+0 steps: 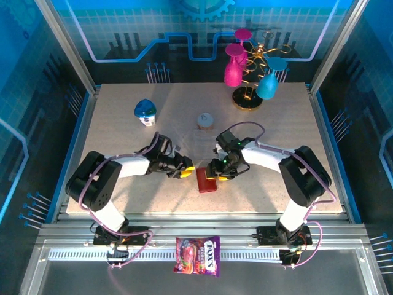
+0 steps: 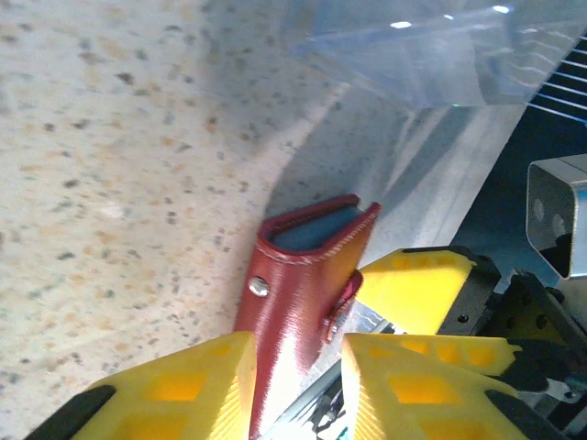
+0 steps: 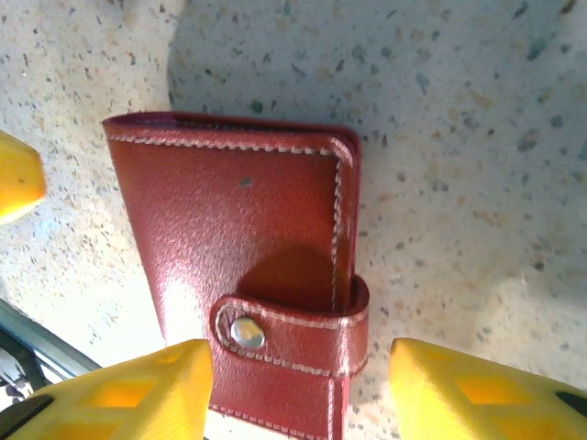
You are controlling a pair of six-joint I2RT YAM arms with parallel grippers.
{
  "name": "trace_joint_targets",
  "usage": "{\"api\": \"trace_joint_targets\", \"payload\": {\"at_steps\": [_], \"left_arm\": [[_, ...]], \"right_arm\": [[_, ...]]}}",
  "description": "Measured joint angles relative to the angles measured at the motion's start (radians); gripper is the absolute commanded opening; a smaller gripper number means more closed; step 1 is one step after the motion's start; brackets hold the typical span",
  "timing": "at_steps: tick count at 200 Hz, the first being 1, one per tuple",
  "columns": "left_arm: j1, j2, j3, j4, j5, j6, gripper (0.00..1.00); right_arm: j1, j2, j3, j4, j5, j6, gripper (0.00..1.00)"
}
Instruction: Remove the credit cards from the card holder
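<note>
Speckled table (image 1: 110, 184) sits inside blue walls. One blue-and-white bottle (image 1: 145, 112) stands near the far left corner. One left claw (image 1: 189, 172) reaches the left edge of the one red card holder (image 1: 207, 182). Its two yellow fingers (image 2: 174, 390) sit just left of it. One small round jar (image 1: 206, 120) and one clear box (image 2: 431, 55) sit mid-table. The card holder lies flat near the near edge, snapped shut. One candy packet (image 1: 198, 255) lies past the near edge. One right claw (image 1: 222, 176) hangs over the holder, fingers wide apart, not pinching. One gold stand (image 1: 249, 99) by the far edge holds two pink cups (image 1: 233, 70) and one teal cup (image 1: 267, 87).
</note>
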Motion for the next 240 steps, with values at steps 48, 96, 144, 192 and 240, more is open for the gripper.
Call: {"api": "trace_joint_targets", "payload": {"at_steps": [48, 96, 144, 192, 240], "left_arm": [[-0.064, 0.002, 0.010, 0.031, 0.001, -0.042, 0.09], [-0.083, 0.069, -0.015, 0.180, 0.010, -0.146, 0.01], [-0.083, 0.101, -0.053, 0.234, 0.012, -0.191, 0.00], [-0.083, 0.105, -0.055, 0.239, 0.012, -0.192, 0.00], [-0.079, 0.108, -0.062, 0.257, 0.013, -0.196, 0.00]], "right_arm": [[0.030, -0.030, 0.044, -0.050, 0.073, -0.011, 0.43], [0.052, -0.026, 0.079, -0.080, 0.100, -0.023, 0.39], [0.079, 0.014, 0.128, -0.094, 0.115, -0.034, 0.37], [0.111, 0.068, 0.154, -0.108, 0.132, -0.047, 0.36], [0.137, 0.114, 0.185, -0.138, 0.180, -0.065, 0.35]]}}
